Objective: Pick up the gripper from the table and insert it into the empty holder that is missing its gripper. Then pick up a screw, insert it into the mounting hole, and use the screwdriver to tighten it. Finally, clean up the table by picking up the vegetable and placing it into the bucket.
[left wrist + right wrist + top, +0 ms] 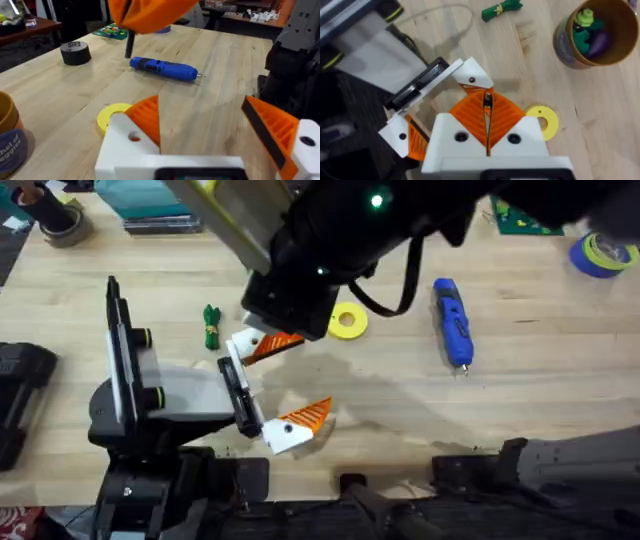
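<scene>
My left gripper [280, 385] lies open low over the table, and both of its white mounts carry orange ribbed wedges. The far mount [470, 75] has an open mounting hole [134, 136] beside its wedge [275, 345]. My right gripper [487, 97] hovers just above that mount, shut on a small dark screw [130, 45] that hangs down. The blue screwdriver [452, 320] lies to the right on the table. A green vegetable [211, 325] lies beyond the left gripper. The orange-tan bucket [595, 32] stands farther off and holds toy vegetables.
A yellow ring [347, 321] lies flat just past the two grippers. A black tape roll [75, 52] sits at the back of the table and a blue tape roll [600, 252] at the far right. The right arm [340, 240] looms dark over the middle.
</scene>
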Robot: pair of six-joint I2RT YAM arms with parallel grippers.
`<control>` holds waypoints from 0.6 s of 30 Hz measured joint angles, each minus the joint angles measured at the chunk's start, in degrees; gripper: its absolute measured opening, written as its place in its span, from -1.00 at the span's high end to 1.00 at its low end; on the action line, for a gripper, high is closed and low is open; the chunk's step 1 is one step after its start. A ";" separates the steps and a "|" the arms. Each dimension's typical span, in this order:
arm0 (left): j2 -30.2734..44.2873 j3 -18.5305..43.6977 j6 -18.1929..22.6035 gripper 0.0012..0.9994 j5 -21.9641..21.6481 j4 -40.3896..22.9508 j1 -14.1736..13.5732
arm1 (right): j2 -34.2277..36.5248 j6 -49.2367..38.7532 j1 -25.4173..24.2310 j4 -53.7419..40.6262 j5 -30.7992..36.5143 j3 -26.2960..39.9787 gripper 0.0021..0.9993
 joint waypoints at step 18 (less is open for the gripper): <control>0.00 0.00 0.00 -0.97 -0.01 0.00 0.00 | 0.63 -14.00 0.16 -0.04 -5.52 0.00 0.99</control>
